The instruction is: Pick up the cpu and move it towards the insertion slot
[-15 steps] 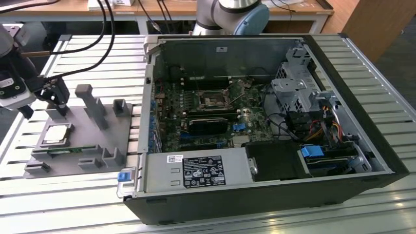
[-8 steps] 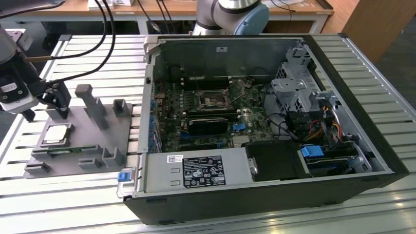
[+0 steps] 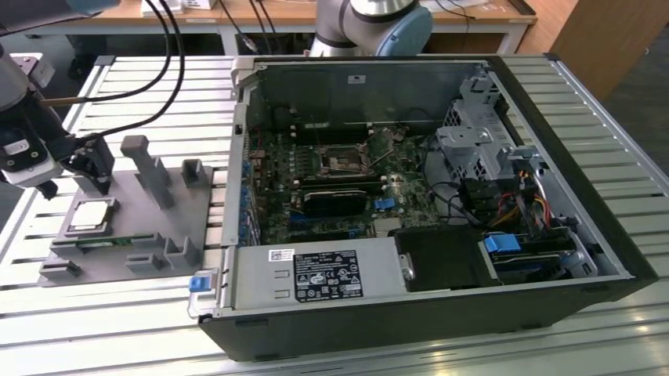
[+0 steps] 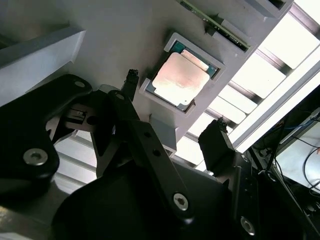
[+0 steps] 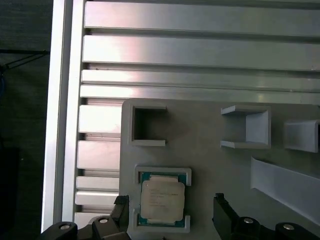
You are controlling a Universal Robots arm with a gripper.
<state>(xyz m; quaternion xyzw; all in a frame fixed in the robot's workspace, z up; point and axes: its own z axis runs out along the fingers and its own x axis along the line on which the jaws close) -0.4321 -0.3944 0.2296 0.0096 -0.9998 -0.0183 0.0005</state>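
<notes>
Gripper low over the grey fixture at the exterior view's left, and its jaws are spread wide with nothing pinched between them. In the first wrist view the two black jaws frame the shot, and right there in the gap between them sits the cpu. It lies flat, silvery top up, in its framed square recess of the fixture. No contact that I can see: the jaws hang above it, one to each side.

Just beside that recess, a thin green circuit strip lies in a long groove of the same fixture. Upright grey posts stand close by. The fixture rests on the slatted aluminium bench.

Further on, towards the exterior view's right, an open computer case lies on its side on the bench with its motherboard exposed. Deep in that board is the insertion slot, a square silver frame round a dark centre, well apart from the cpu and the gripper. Beyond the case, the arm's grey base joint.
</notes>
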